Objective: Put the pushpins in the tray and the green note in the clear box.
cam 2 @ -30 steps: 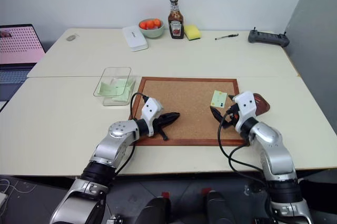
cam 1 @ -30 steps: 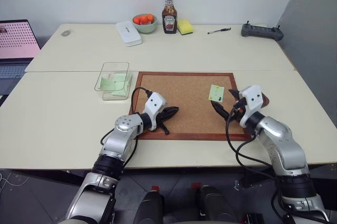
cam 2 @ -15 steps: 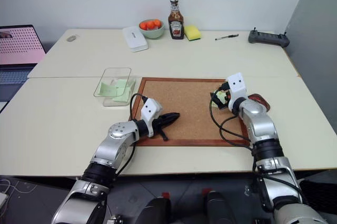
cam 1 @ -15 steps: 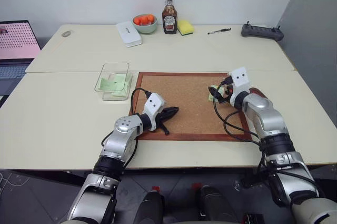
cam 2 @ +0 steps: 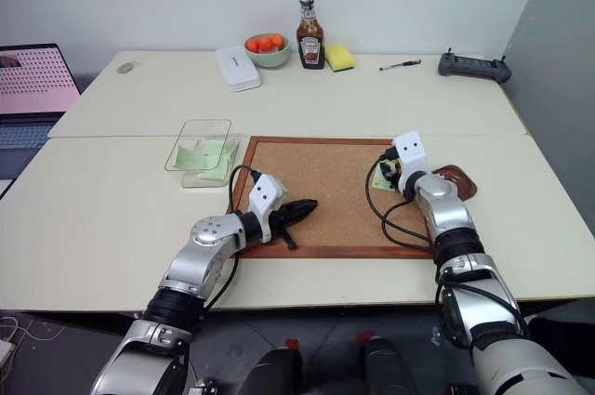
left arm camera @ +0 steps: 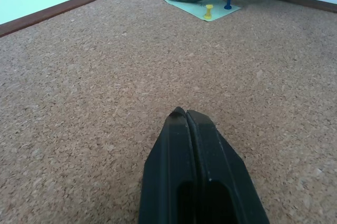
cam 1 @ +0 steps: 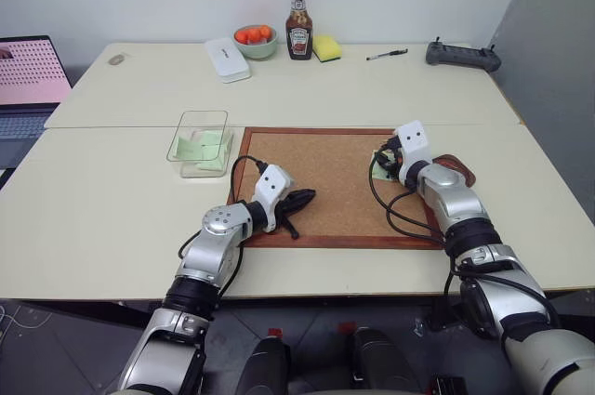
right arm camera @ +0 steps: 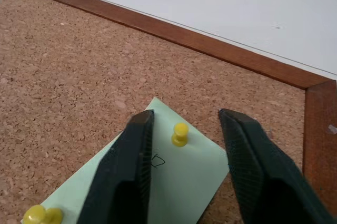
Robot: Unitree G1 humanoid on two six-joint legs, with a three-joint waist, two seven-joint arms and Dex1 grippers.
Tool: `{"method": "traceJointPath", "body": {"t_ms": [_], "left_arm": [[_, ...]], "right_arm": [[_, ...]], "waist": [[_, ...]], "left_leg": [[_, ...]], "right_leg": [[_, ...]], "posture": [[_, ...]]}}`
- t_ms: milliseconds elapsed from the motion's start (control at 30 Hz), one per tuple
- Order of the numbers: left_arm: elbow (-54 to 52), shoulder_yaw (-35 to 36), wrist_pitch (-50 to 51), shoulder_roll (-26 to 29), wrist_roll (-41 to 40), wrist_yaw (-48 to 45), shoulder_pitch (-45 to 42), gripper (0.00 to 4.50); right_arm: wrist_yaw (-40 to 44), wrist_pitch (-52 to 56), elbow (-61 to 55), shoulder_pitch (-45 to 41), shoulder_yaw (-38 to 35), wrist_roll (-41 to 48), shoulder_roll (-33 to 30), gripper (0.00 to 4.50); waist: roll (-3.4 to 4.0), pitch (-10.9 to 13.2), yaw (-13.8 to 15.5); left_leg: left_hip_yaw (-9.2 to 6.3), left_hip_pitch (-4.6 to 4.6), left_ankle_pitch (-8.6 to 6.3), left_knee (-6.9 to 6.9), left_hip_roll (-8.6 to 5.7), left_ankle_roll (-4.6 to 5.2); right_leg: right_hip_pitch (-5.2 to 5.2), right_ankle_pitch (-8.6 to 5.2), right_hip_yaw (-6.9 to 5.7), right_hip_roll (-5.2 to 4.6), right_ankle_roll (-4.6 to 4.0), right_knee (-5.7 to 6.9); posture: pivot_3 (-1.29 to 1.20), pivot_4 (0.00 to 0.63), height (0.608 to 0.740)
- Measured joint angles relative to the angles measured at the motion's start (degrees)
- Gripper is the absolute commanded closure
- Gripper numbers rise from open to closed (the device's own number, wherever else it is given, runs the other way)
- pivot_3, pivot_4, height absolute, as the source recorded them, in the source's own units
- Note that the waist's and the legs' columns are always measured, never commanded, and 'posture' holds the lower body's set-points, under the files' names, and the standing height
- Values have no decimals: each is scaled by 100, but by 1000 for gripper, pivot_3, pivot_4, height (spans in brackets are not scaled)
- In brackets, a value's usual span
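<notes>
From the head views, a cork board (cam 1: 330, 183) was recorded on a pale table (cam 1: 112, 218), with the clear box (cam 1: 201, 141) just beside its left edge, green slips lying inside. The green note (cam 1: 379, 165) was seen on the board near its right edge, under the right gripper (cam 2: 389, 174); the tray (cam 1: 456, 170) lay just beyond that edge, partly hidden by the arm. The left gripper (cam 1: 299, 200) was noted low over the board's left part. In the left wrist view, its fingers (left arm camera: 197, 176) were pressed together, holding nothing; a yellow pin (left arm camera: 209, 11) and a blue pin (left arm camera: 228, 2) were seen upright on the distant note. In the right wrist view, the right fingers (right arm camera: 129, 174) were parted, straddling a yellow pin (right arm camera: 180, 133) stuck in the note without touching it; another yellow pin (right arm camera: 43, 216) was logged at the note's corner.
</notes>
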Motion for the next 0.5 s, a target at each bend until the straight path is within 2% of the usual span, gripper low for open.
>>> {"method": "traceJointPath", "body": {"t_ms": [167,233,500], "left_arm": [[-70,2,22,1,17,5,42,4500],[-85,2,45,1,23,8,42,4500],[-124,-5,121,5,42,7,44,4500]], "right_arm": [[12,-90,69,-59,-4,-51,17,4196],[29,-99,69,-59,-5,-52,38,4436],[74,-99,52,-52,-19,-50,37,4436]], "waist": [[0,0,-2],[1,0,-2],[1,0,-5]], "left_leg": [[0,0,0,-1,0,0],[-1,0,0,-1,0,0],[0,1,0,-1,0,0]], "right_leg": [[0,0,0,0,0,0],[0,0,0,0,0,0],[0,0,0,0,0,0]], "posture": [[0,150,740],[0,150,740],[0,150,740]]}}
